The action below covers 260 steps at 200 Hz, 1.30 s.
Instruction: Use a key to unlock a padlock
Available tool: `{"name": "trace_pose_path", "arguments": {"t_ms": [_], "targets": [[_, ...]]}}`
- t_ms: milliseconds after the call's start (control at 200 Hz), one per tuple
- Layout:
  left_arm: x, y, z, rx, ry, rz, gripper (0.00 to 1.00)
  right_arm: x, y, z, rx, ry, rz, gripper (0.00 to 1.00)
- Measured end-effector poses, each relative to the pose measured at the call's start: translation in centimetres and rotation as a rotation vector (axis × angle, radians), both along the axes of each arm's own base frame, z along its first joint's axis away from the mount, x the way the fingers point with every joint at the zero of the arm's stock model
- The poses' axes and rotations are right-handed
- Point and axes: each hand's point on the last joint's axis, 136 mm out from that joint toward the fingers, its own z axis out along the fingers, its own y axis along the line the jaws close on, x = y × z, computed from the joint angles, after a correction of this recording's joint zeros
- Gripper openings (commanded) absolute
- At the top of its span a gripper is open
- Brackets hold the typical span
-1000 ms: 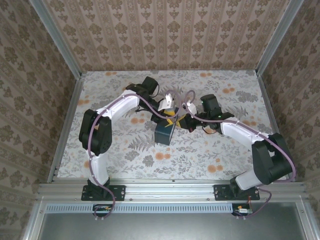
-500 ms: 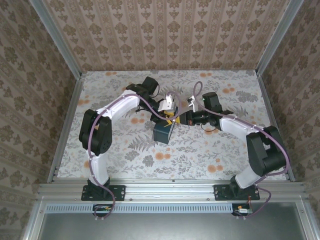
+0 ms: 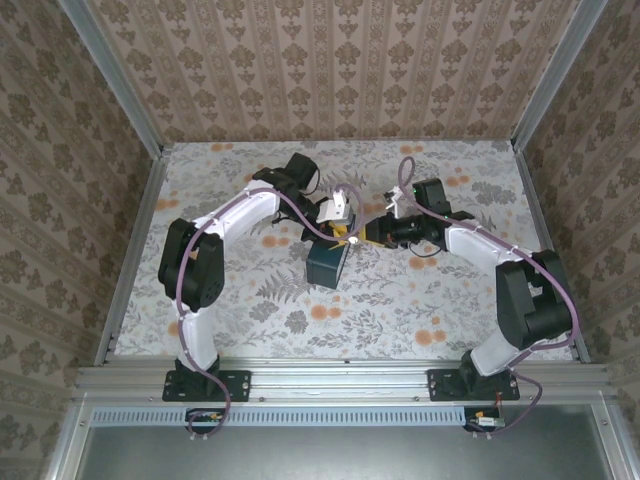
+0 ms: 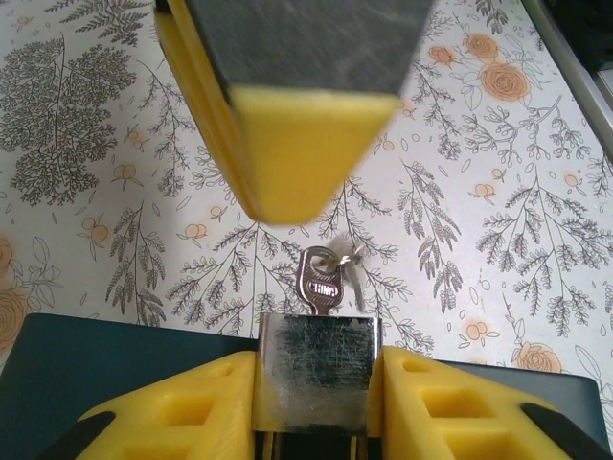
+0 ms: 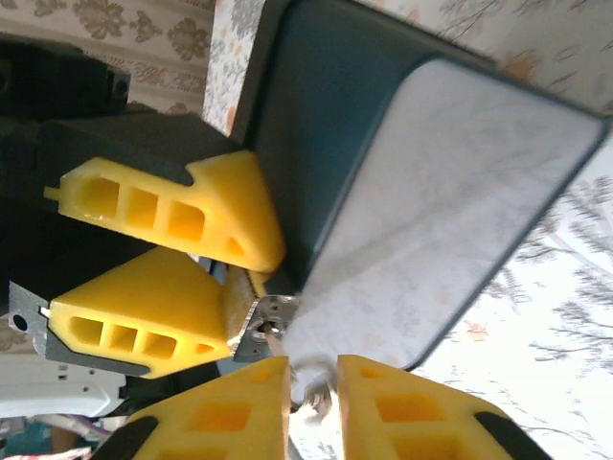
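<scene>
The padlock (image 4: 316,369) shows its scuffed metal underside, clamped between the yellow fingers of my left gripper (image 4: 316,383), which is shut on it. The key (image 4: 321,285) stands in its keyhole with a ring hanging from the head, and nothing grips it. A finger (image 4: 297,144) of my right gripper hovers beyond the key. In the right wrist view, my right gripper (image 5: 313,393) is open, with the blurred key ring in the gap and the key (image 5: 271,338) entering the padlock (image 5: 263,321). From above, both grippers (image 3: 340,225) (image 3: 372,233) meet over the blue box (image 3: 326,265).
The dark blue box (image 5: 326,144) with a pale face lies just beside and under the padlock. The floral tablecloth (image 3: 440,300) covers the table. Patterned walls with metal corner posts (image 3: 140,200) close in the left, right and far sides.
My right gripper's jaws have parted off the key and its arm has shifted a little farther from the camera. The left gripper still clamps the padlock over the box.
</scene>
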Motion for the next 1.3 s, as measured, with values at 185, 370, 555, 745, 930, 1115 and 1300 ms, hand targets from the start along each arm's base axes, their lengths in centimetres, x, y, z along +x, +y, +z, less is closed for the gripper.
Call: {"name": "trace_pose_path", "arguments": {"t_ms": [185, 370, 555, 745, 930, 1115, 1300], "targets": [[0.0, 0.1, 0.0, 0.002, 0.004, 0.001, 0.31, 0.1, -1.1, 0.9, -0.047, -0.071, 0.000, 0.27], [0.0, 0.2, 0.1, 0.000, 0.015, 0.003, 0.30, -2.2, 0.0, 1.7, -0.172, -0.342, 0.119, 0.38], [0.1, 0.2, 0.1, -0.005, 0.048, 0.003, 0.29, -5.8, 0.2, 0.1, -0.303, -0.754, 0.219, 0.43], [-0.2, 0.2, 0.2, -0.014, 0.071, 0.000, 0.29, -3.8, -0.9, -1.4, -0.513, -1.064, 0.209, 0.43], [-0.1, 0.2, 0.2, -0.021, 0.091, 0.000, 0.28, -2.1, 1.0, 0.5, -0.634, -1.342, 0.210, 0.43], [0.0, 0.3, 0.2, -0.024, 0.106, 0.003, 0.28, -2.6, 2.9, 0.9, -0.715, -1.493, 0.284, 0.41], [0.1, 0.5, 0.3, -0.019, 0.113, 0.009, 0.28, -2.3, 2.7, 0.7, -0.805, -1.551, 0.325, 0.41]]}}
